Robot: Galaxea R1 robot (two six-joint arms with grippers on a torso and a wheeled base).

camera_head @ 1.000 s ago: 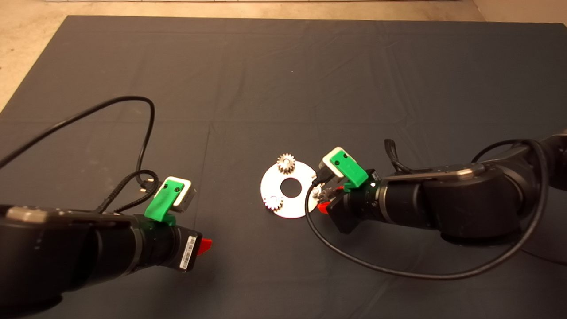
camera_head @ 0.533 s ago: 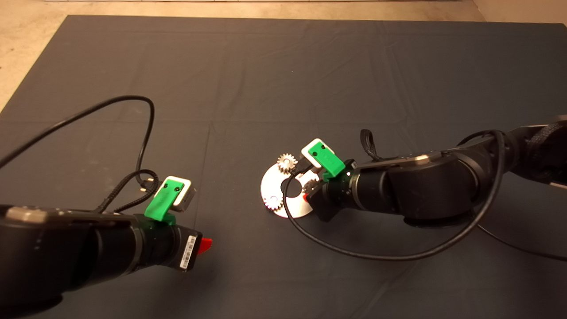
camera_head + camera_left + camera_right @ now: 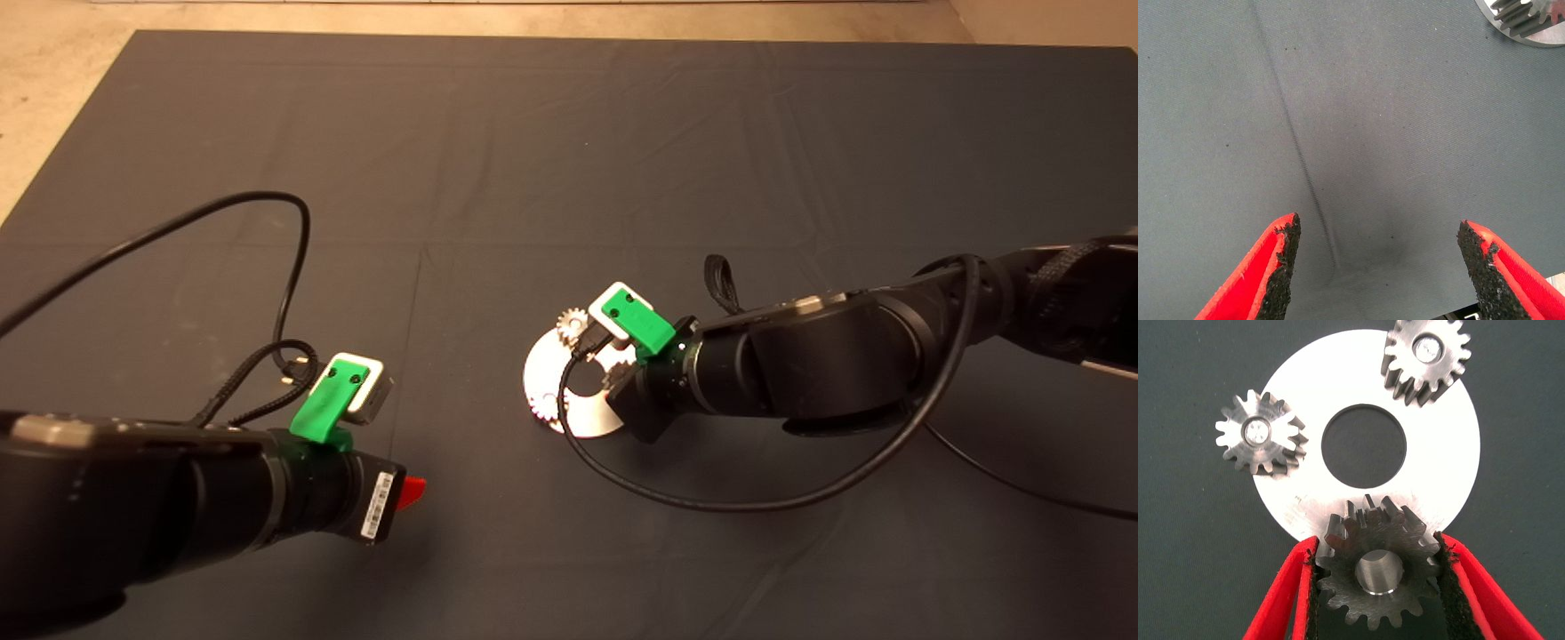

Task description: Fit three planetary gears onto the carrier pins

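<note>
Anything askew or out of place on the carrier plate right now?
Nothing stands out. Two planetary gears sit flat on their pins on the carrier plate; the right gripper holds the third gear level at the plate's edge.

Overhead view; close wrist views

A white barcode label (image 3: pixel 383 508) sits on the left arm's wrist, but its print is illegible.
</note>
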